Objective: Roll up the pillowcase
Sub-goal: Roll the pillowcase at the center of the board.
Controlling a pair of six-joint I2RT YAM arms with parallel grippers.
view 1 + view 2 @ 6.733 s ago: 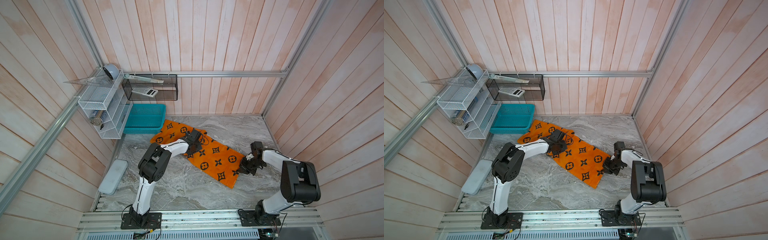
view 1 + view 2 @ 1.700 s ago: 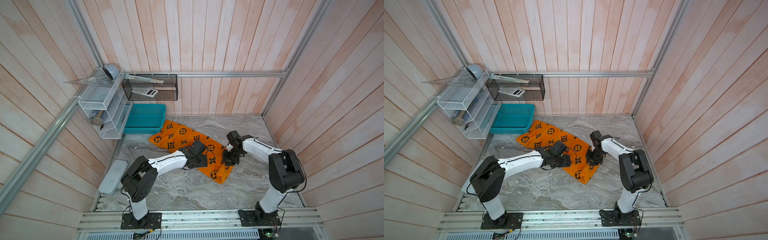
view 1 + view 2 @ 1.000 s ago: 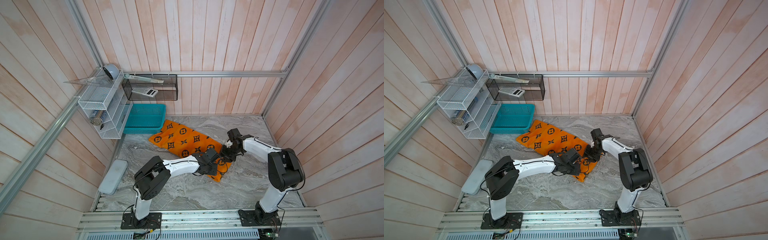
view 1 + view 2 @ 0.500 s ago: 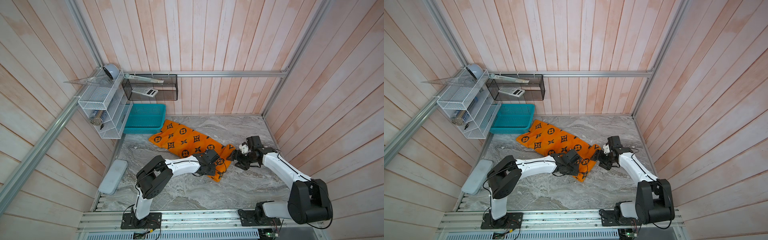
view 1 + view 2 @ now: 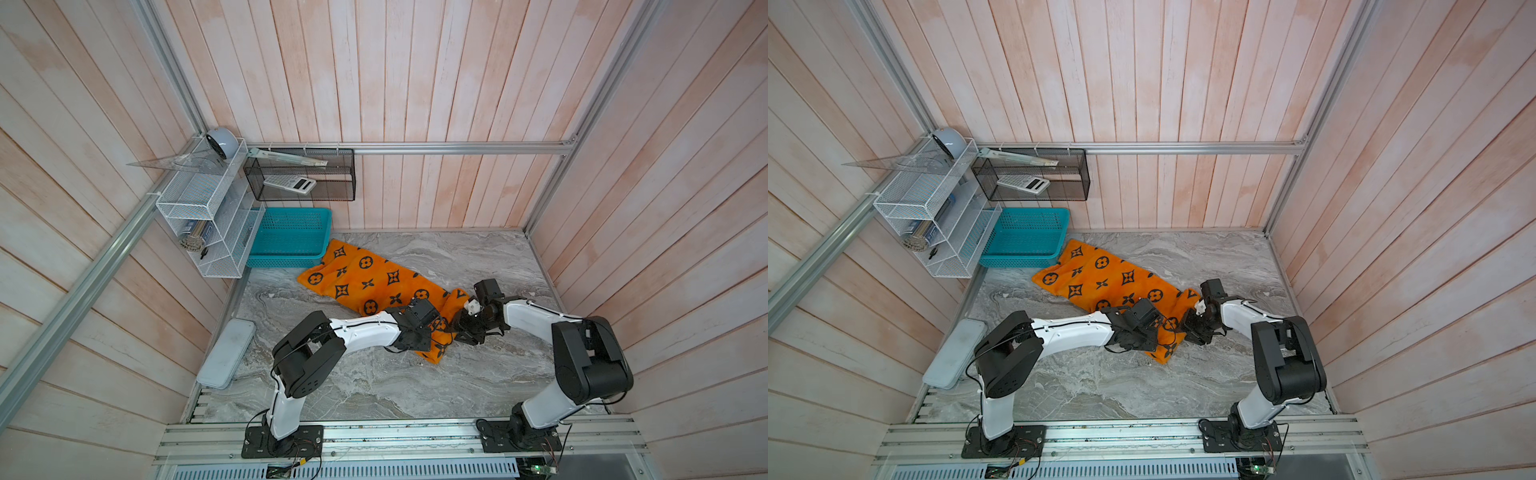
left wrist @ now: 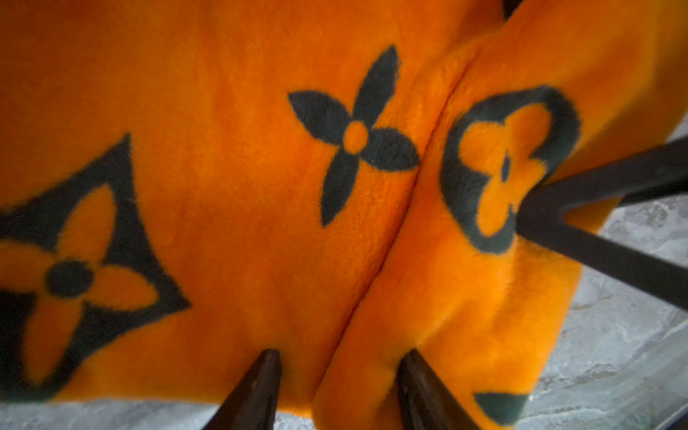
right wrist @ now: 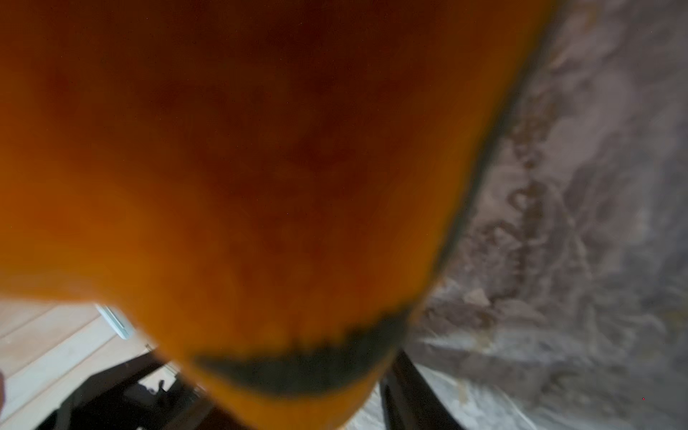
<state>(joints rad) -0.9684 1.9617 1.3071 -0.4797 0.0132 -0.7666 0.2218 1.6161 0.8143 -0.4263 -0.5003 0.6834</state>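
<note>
The orange pillowcase point(image 5: 365, 274) with black flower prints lies slantwise on the marble table in both top views point(image 5: 1100, 270). Its front right end is rolled over into a thick fold. My left gripper point(image 5: 434, 336) rests on that fold. In the left wrist view its fingertips point(image 6: 260, 387) stand partly closed, sunk into the plush with the fold's edge between them point(image 6: 340, 372). My right gripper point(image 5: 459, 332) meets the same end from the right. In the right wrist view the cloth point(image 7: 260, 167) bulges between its fingers point(image 7: 405, 383) and hides most else.
A teal basket point(image 5: 291, 237) stands at the back left, touching the pillowcase's far corner. Above it hang a white wire shelf point(image 5: 203, 220) and a black mesh basket point(image 5: 299, 178) holding a calculator. A grey flat case point(image 5: 226, 353) lies at the table's left edge.
Half a second ago my right gripper stood off the cloth to the right with its jaws wide. It has come back to the rolled end and is closing on it. The left gripper has stayed put.
</note>
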